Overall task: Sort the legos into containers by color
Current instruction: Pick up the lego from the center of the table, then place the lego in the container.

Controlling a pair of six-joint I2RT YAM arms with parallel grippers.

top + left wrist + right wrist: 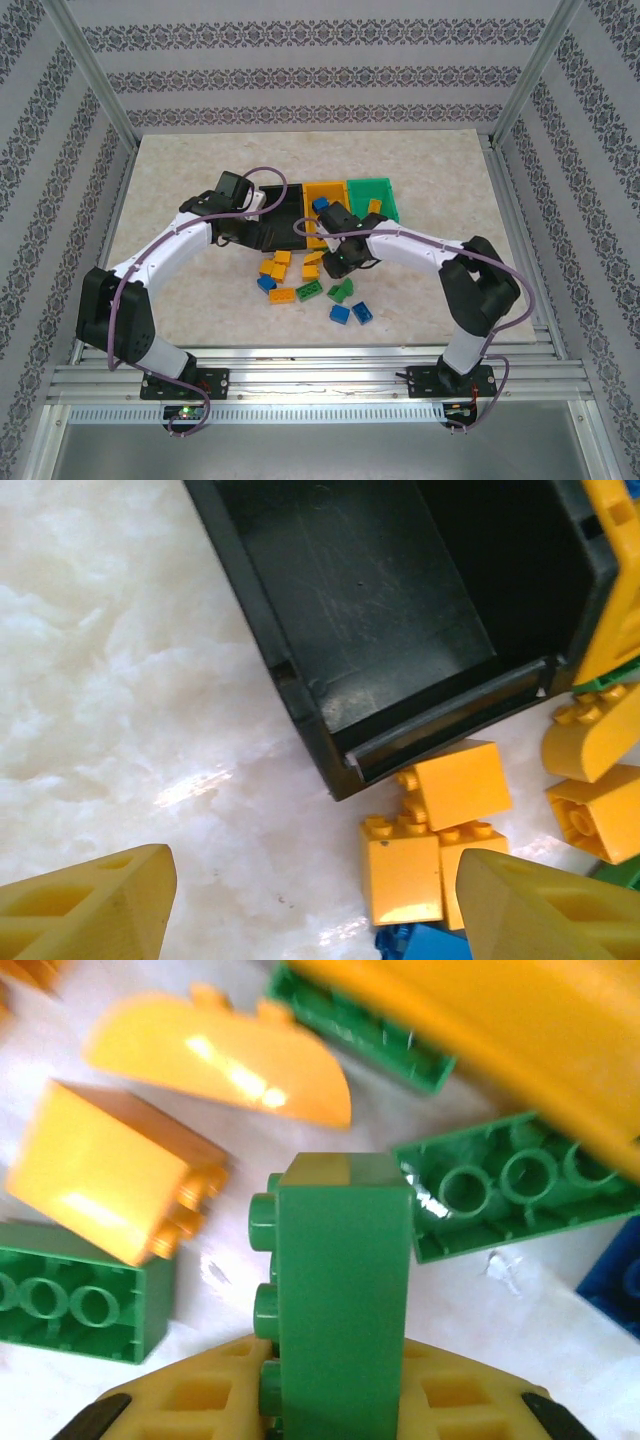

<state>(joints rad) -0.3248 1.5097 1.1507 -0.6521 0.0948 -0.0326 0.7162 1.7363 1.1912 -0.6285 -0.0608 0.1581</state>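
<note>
Right gripper (335, 1405) is clenched on a green brick (340, 1280) among loose legos on the desk (420, 170), just in front of the bins. Left gripper (310, 905) hangs released over orange-yellow bricks (430, 830) beside the black bin (400, 630), whose visible floor is bare. Sorting looks barely begun. About a dozen bricks lie unsorted, and the black bin at the row's left end awaits this one.

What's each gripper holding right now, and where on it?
Right gripper pinches a green brick at its near end, fingers on the studded face and the opposite face. Left gripper is open, holding nothing.
</note>
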